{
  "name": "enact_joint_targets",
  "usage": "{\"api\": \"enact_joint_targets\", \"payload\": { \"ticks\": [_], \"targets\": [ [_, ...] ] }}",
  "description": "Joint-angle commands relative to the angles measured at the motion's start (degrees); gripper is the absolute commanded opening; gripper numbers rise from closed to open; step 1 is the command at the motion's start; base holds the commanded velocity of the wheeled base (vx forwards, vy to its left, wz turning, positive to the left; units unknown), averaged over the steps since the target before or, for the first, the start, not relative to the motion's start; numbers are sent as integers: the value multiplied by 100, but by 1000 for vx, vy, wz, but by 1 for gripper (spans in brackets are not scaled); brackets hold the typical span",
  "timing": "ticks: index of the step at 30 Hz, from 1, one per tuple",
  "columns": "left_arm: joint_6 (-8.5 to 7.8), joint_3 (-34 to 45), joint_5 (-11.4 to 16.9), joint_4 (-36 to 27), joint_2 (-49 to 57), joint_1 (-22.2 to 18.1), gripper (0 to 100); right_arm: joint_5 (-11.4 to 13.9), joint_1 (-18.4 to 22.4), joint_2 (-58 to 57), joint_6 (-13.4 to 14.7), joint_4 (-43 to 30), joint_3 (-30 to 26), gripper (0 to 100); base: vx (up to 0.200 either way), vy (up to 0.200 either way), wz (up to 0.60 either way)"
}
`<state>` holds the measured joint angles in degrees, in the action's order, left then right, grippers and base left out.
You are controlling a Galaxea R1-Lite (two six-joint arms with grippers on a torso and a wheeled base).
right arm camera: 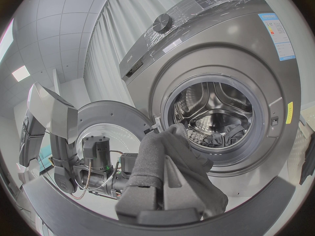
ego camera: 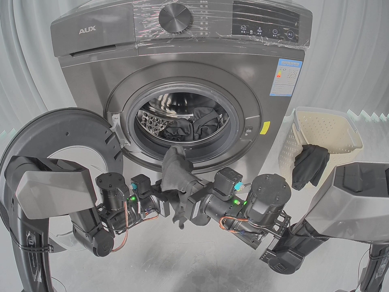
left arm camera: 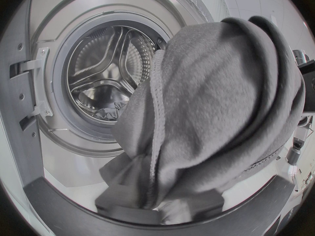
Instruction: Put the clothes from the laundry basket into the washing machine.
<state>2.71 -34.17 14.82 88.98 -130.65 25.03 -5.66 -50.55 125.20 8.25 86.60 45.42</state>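
Some dark clothes (ego camera: 194,124) sit in the ribbed steel drum (ego camera: 154,122) of the washing machine (ego camera: 227,61). Cream perforated laundry basket (ego camera: 324,130), right: black garment (ego camera: 310,165) draped over near rim. Near the drum mouth, grey knit garment (ego camera: 176,171) with right gripper (right arm camera: 160,194) pinched shut on it; left gripper (left arm camera: 160,204) cloth-covered, grip can't tell.

My left arm (ego camera: 115,213): low, bent inward, left gripper (ego camera: 168,202) at centre. My right arm (ego camera: 247,207): mirrored, right gripper (ego camera: 187,194) clamped on cloth (ego camera: 176,171), beside it.
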Motion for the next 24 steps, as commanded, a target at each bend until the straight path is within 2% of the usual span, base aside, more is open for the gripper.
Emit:
{"api": "enact_joint_targets", "payload": {
  "ticks": [1, 10, 14, 16, 19, 23, 24],
  "targets": [
    [2, -37, -6, -3, -66, 11, 0, 12, -33, -39, 10, 41, -51, 0, 0, 0, 0],
    [11, -20, -15, 5, -13, -15, 0, 3, -7, -39, 10, 41, -192, 0, 0, 0, 0],
    [37, 7, -146, 5, 101, -68, 0, 3, 46, -48, 10, 41, -596, 0, 0, 0, 0],
    [99, 24, -287, 14, 224, -103, 0, 12, 46, -39, 10, 50, -816, 0, 0, 0, 0],
    [195, 60, -296, 5, 347, -103, 0, 12, 37, -22, 18, 59, -868, 0, 0, 0, 0],
    [213, 68, -313, 5, 408, -103, 0, 12, 28, -4, 10, 59, -833, 0, 0, 0, 0],
    [213, 104, -322, 14, 435, -103, 0, 12, 37, -13, 10, 59, -833, 100, 0, 0, 0]
  ]
}}
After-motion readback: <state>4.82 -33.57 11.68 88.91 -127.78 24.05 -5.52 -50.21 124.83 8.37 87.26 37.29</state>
